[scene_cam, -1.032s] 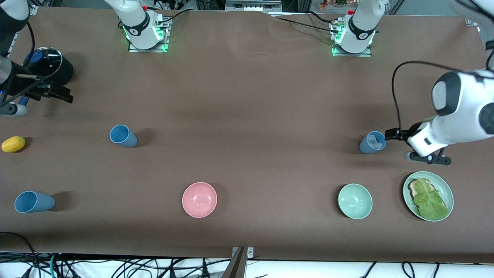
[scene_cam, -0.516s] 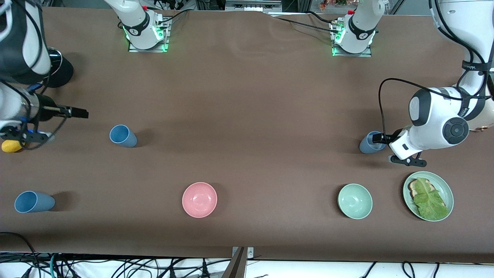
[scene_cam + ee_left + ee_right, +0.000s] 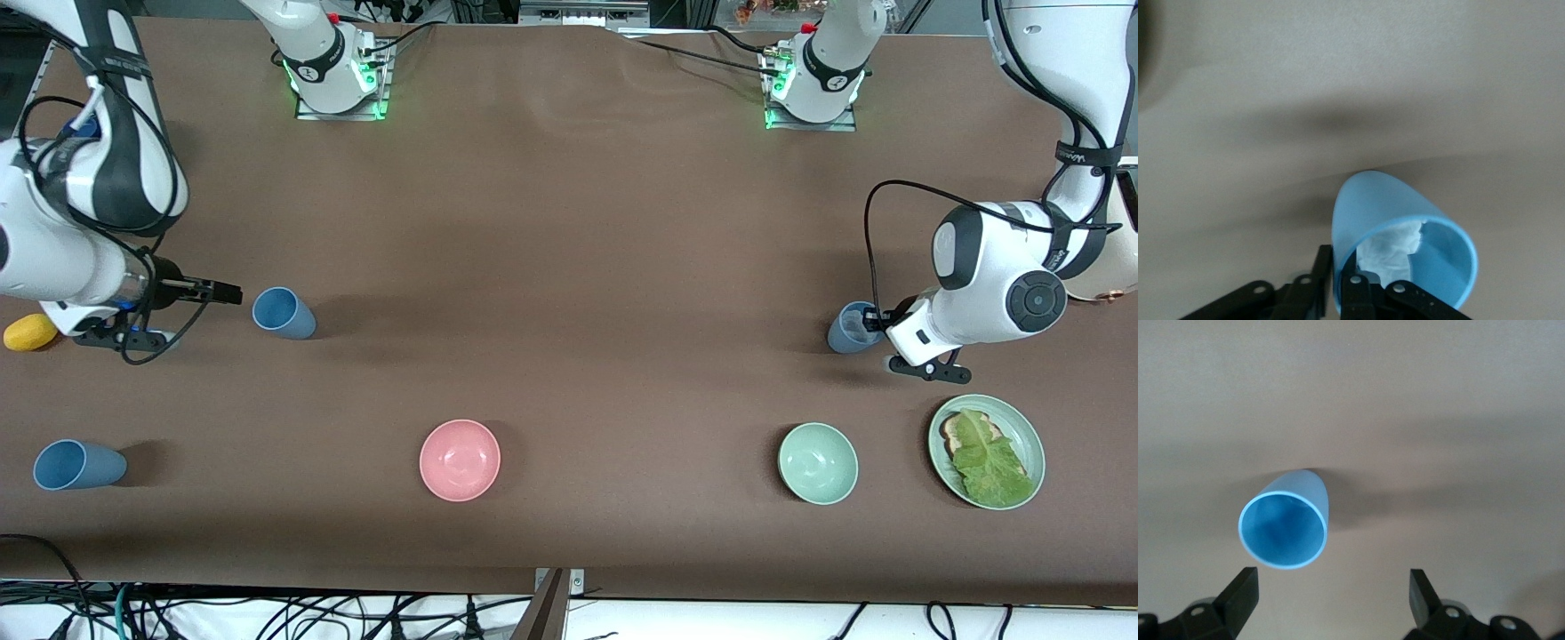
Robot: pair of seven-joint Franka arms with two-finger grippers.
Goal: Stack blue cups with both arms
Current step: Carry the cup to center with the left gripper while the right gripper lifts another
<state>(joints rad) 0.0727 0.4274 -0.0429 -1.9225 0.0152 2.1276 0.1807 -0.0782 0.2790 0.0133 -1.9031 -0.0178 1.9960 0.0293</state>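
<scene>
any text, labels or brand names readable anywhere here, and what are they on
None can be read.
Left arm: small white lettering on a black band, too small to read.
Right arm: the same kind of band, lettering too small to read.
Blue cups, pink bowl, mint-green bowl and plate: no markings.

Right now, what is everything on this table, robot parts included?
Blue cups: three; one by the right gripper, one nearer the camera at that end, one with something white inside at the left gripper.
Bowls: pink, mint-green, both near the camera.
Plate: green, holding bread and lettuce, beside the mint bowl.
Yellow object: one, right arm's end.
Right gripper: open, short of its cup.
Left gripper: straddling its cup's rim.
</scene>
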